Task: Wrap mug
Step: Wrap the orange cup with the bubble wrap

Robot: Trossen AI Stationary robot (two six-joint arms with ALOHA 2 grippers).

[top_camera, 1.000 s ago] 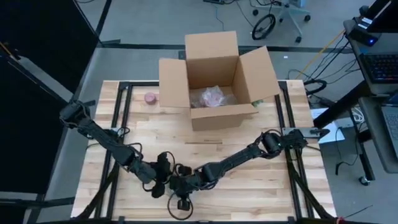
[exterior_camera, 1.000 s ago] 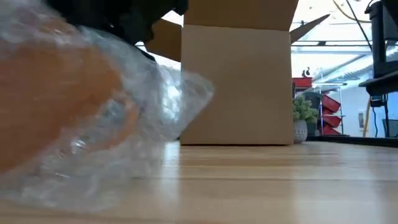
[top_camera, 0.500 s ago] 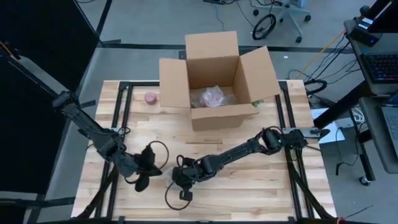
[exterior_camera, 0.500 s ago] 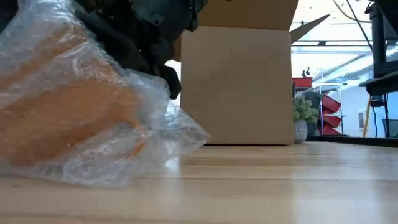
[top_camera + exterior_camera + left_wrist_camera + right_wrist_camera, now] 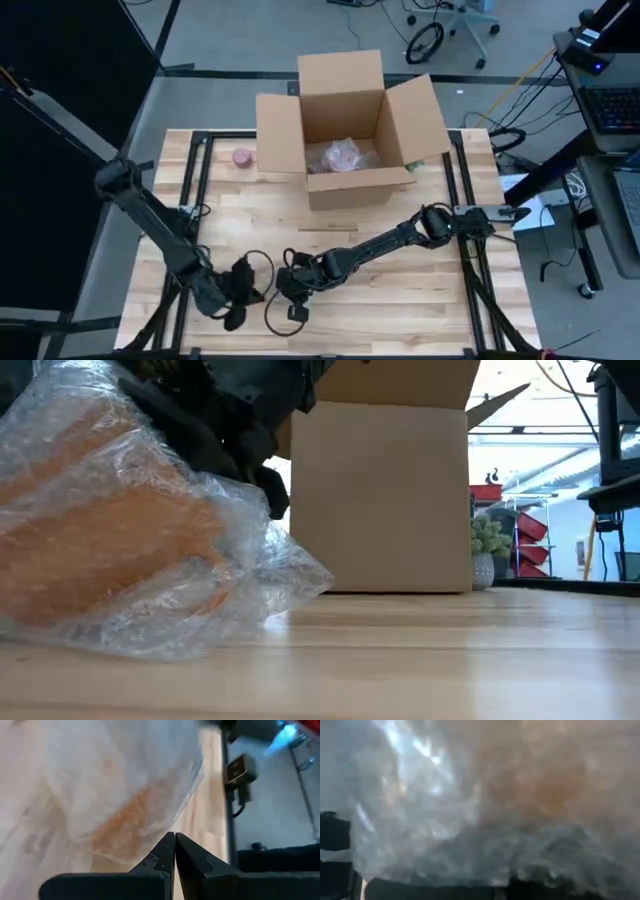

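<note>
Both jaws low at the high view's bottom centre: left jaws (image 5: 174, 851) together, right jaws (image 5: 293, 285) unreadable, against bubble-wrapped mug (image 5: 110, 550) on worktop (image 5: 400, 290), left of the low view.

Obstacle: open cardboard box (image 5: 345, 130) stands well beyond both grippers.
Free room: bare table (image 5: 400, 300) beside right gripper (image 5: 288, 290).
</note>
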